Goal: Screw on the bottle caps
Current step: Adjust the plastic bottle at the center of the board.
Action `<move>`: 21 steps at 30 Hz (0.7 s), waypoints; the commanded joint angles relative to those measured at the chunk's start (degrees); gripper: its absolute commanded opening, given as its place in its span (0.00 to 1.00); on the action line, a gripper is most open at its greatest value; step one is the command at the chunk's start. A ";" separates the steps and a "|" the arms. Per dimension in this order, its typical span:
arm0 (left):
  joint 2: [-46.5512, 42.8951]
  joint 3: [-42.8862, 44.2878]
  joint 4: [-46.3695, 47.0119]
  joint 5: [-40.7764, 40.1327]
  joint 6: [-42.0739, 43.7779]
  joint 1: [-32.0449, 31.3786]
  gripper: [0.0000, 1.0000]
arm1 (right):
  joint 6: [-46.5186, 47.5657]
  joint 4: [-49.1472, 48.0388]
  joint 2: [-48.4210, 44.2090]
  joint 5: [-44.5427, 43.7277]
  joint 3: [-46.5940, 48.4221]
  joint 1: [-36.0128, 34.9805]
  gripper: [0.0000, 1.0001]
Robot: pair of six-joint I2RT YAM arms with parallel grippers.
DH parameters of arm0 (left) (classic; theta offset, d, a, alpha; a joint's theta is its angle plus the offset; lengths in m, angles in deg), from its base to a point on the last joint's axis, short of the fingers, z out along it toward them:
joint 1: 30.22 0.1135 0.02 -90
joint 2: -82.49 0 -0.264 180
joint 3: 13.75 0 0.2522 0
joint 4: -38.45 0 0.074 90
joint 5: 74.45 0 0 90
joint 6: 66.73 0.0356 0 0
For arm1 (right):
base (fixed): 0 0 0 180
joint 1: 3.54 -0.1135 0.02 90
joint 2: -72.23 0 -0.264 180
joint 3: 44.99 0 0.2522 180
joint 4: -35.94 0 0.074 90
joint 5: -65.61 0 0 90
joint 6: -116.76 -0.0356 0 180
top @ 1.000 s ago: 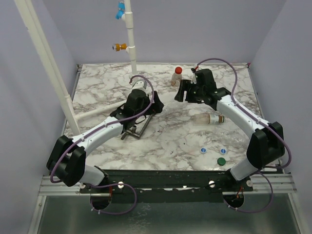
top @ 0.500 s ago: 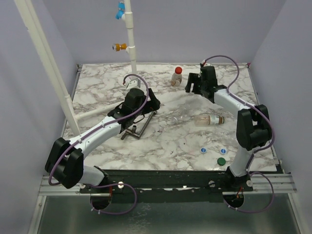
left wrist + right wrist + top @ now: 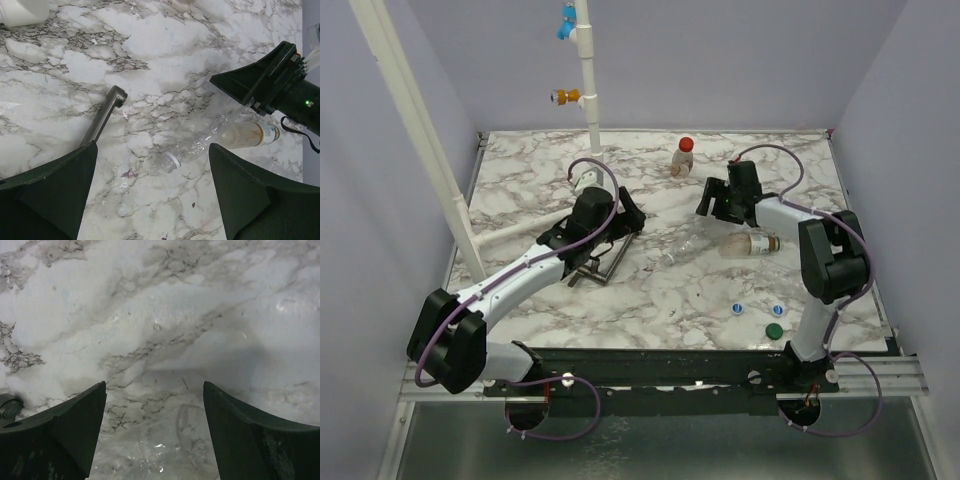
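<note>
As the overhead view lays things out on the marble table [image 3: 520, 190], you have:

1. left gripper [image 3: 152, 150] – jaws spread wide, holding nothing. It hangs left of centre. A metal bar [image 3: 104, 114] lies on the marble, running out from under the finger at the lower left of the left wrist view.
2. right gripper [image 3: 155, 385] – jaws apart, nothing between them. It sits right of centre in the overhead view, just above the two lying bottles.
3. clear bottle [image 3: 682, 245] – on its side at centre, uncapped, with its open mouth toward the lower left in the left wrist view.
4. labelled bottle [image 3: 750, 243] – on its side just right of the clear one, with a whitish label. You cannot tell whether the two touch.
5. upright bottle [image 3: 682, 162] – stands at upper centre with a red cap [image 3: 686, 144] on it, apart from both grippers.
6. white-and-blue cap [image 3: 737, 309] and a second white-and-blue cap [image 3: 777, 310] – loose at lower right, side by side, not touching.
7. green cap [image 3: 774, 330] – just below the right-hand one, near the table's lower edge.
8. white pipe [image 3: 588, 80] – upright at upper centre, with an orange fitting [image 3: 563, 97] and a blue fitting [image 3: 566, 22] on its left.

Crumpled clear plastic shows at the bottom edge of the right wrist view. You cannot tell which bottle it is.
</note>
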State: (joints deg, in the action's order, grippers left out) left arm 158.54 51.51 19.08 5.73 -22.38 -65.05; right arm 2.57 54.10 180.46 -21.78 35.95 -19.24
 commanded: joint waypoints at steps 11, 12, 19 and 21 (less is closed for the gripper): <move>-4.25 -7.13 -3.30 -0.71 -6.97 0.31 0.93 | -16.06 7.35 -12.01 2.02 -7.03 -9.33 0.80; -4.42 -7.33 -3.80 -0.94 -7.38 0.29 0.93 | -16.54 7.82 -12.44 1.96 -7.12 -10.26 0.80; -7.70 -11.14 -7.58 3.83 -10.99 -1.38 0.92 | -15.37 9.66 -14.97 0.58 -8.63 -13.98 0.80; -8.72 -11.93 -9.55 3.98 -10.75 -4.38 0.90 | -14.26 10.16 -14.35 0.46 -8.34 -14.00 0.80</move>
State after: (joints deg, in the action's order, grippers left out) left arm 152.45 41.37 14.03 6.49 -31.63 -65.40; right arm -12.66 61.66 166.64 -20.25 28.19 -32.90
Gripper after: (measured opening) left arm 0.923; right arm 0.801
